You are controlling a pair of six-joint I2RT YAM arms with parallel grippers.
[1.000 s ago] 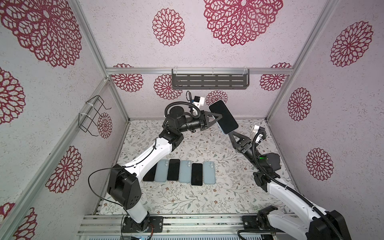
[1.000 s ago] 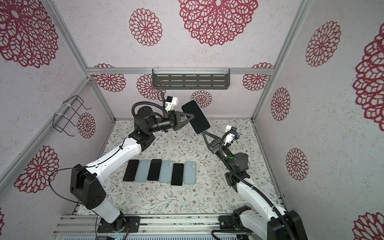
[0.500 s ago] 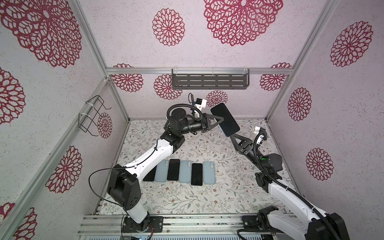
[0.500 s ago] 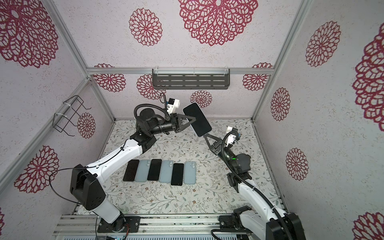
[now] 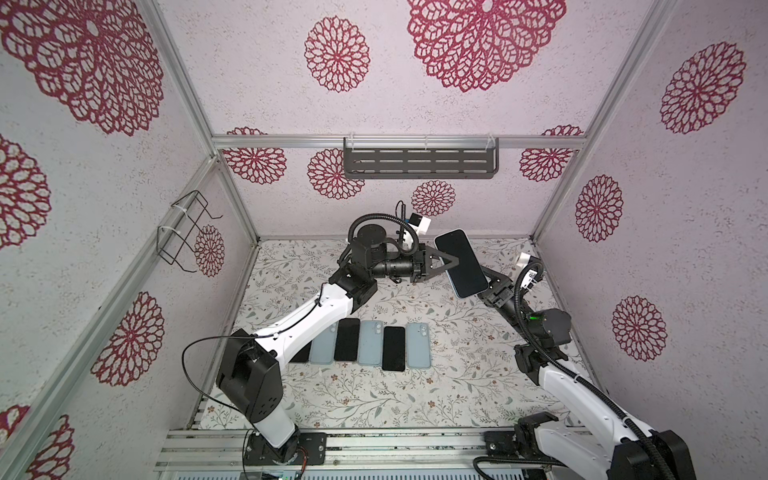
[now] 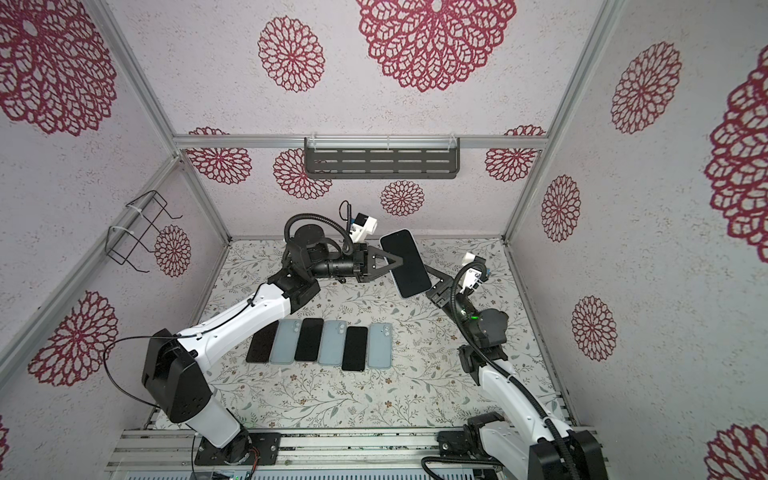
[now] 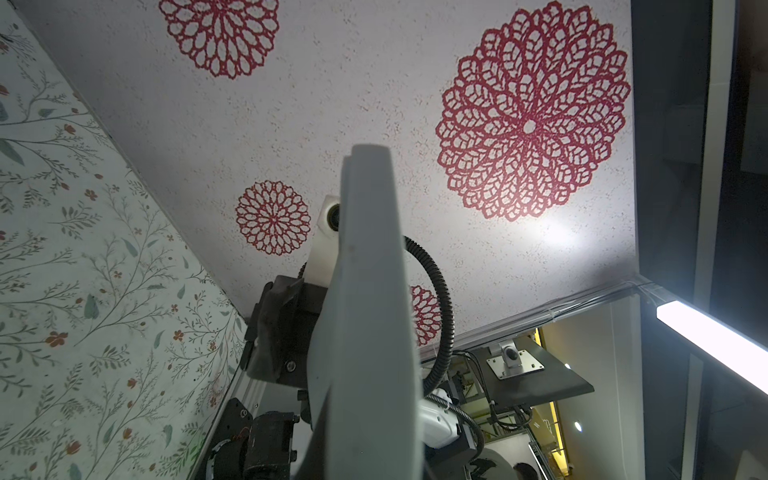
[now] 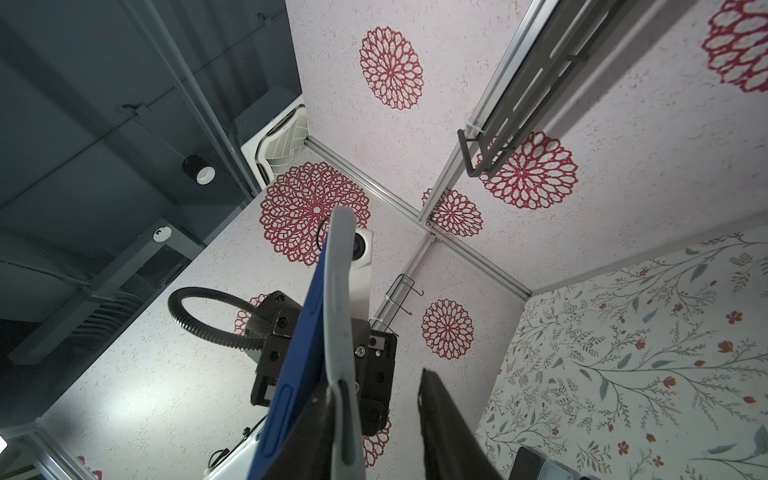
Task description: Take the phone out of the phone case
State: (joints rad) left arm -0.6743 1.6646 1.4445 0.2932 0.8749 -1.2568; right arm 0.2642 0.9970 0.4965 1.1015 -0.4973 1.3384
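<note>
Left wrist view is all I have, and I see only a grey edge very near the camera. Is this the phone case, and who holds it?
Observer: Yes. In both top views the left gripper is shut on the cased phone, in the air, dark screen facing up.
Operator: Is the right gripper closed on it too?
Observer: No, it is open. In the right wrist view one finger lies against the grey case edge; the other finger stands apart.
Operator: Is anything on the table?
Observer: A row of six phone-shaped pieces, dark and pale blue in turn.
</note>
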